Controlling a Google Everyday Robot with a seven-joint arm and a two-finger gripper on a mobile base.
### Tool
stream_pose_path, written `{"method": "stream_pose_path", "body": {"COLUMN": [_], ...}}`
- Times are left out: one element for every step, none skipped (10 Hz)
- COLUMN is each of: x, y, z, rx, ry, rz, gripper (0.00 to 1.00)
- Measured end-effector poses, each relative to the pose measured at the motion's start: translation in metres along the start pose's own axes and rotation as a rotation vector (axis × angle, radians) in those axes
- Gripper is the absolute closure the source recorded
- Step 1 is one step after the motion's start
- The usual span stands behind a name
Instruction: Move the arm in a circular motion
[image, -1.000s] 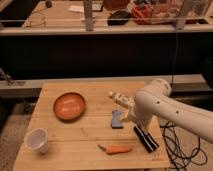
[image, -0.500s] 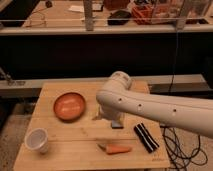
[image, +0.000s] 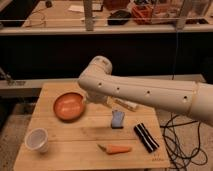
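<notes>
— Where is the arm?
— It reaches in from the right edge, one thick segment lying nearly level and a little higher at its left end.
— And that end?
— A rounded joint; below it the arm turns downward.
— The pincer?
— Hidden behind the arm. I cannot tell where it sits.

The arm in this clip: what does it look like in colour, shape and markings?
The arm is glossy cream-white: a thick rounded tube ending in a bulbous joint, with a row of small dark dots along its side. No cable or sleeve shows on it. The gripper is not in view, perhaps hidden behind the arm.
</notes>
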Motion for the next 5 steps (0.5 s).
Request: {"method": "stream_pose_path", "body": {"x": [0.024,0.044,0.074,0.1,0.124], "y": [0.004,0.007,0.011,0.016,0.027], "z": [0.007,0.013,0.023,0.032,0.042], "rx": [0.007,0.015,0.029,0.036,0.039], "ry": [0.008,0.013,0.017,0.015,0.009], "rz": [0.01,0.02,0.037,0.059,0.095], "gripper": [0.2,0.2,0.2,0.2,0.2]}}
